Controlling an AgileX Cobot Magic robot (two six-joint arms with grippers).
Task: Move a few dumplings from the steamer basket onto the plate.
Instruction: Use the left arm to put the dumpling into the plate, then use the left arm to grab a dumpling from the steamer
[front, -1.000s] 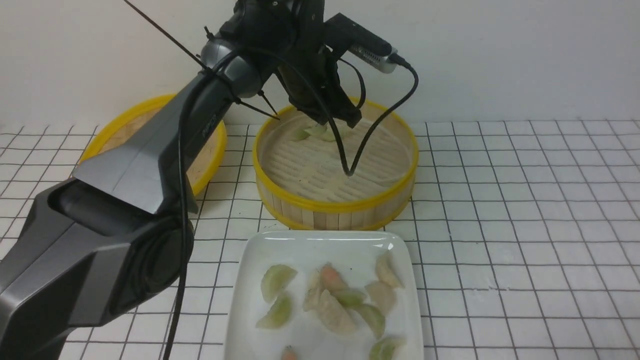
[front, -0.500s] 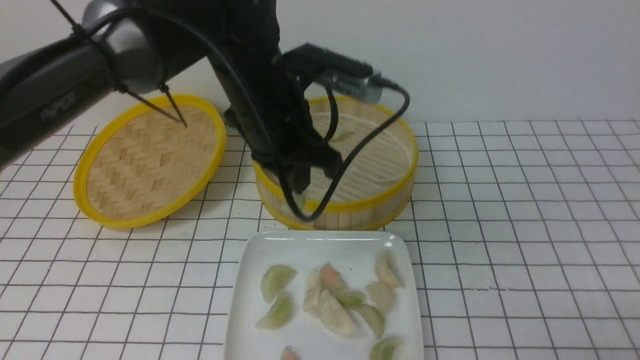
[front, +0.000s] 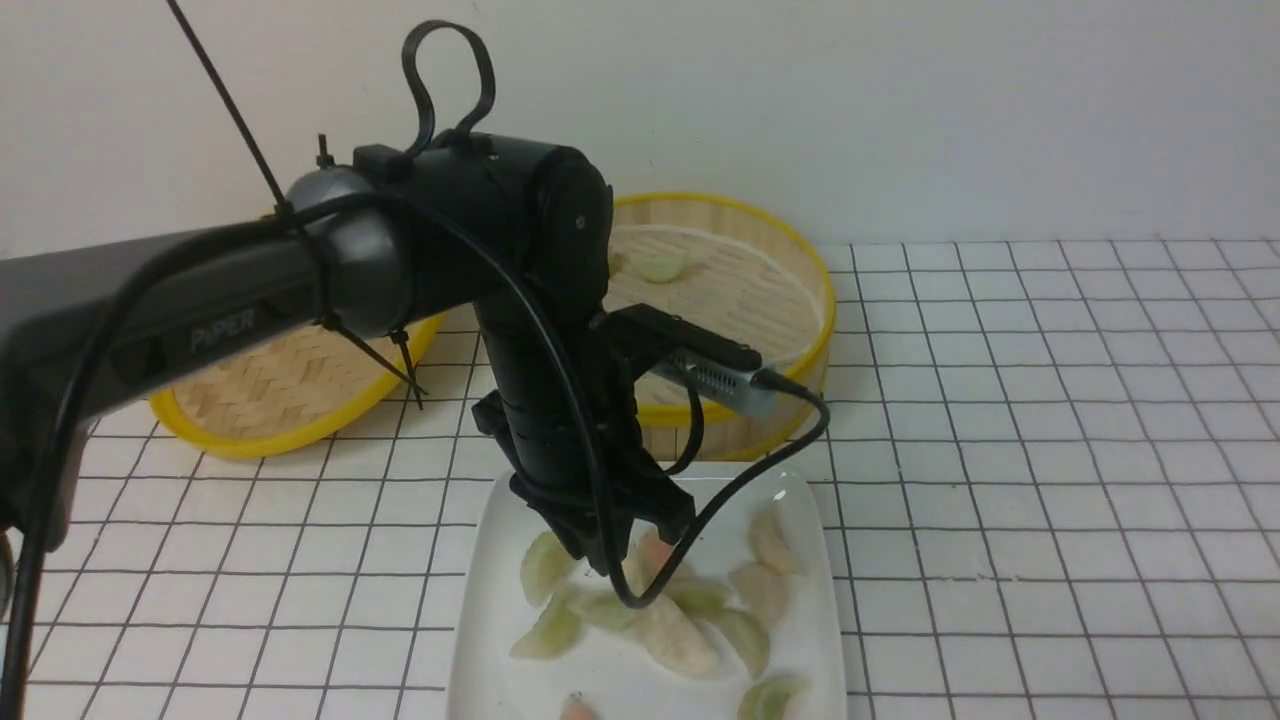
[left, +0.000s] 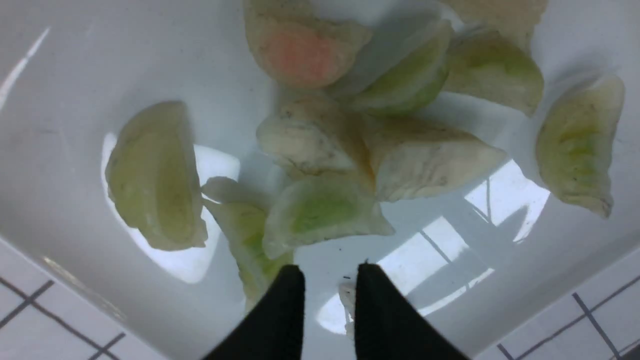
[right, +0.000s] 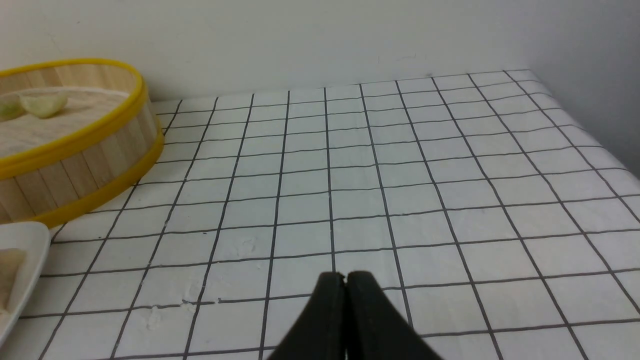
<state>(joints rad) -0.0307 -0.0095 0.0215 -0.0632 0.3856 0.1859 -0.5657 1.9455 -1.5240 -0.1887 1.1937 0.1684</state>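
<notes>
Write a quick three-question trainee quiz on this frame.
1. True or false: the left gripper, above the plate, has a dumpling clamped between its fingers.
2. Apart from the plate, where do green dumplings lie? A) woven lid B) steamer basket C) tablecloth
3. Fill in: the right gripper is ___ (open/shut).
Key: 1 false, it is open and empty; 2 B; 3 shut.

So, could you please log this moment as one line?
left fingers: apart, empty, over plate | green dumpling: on plate near them | steamer basket: dumplings inside | right fingers: shut, over table
</notes>
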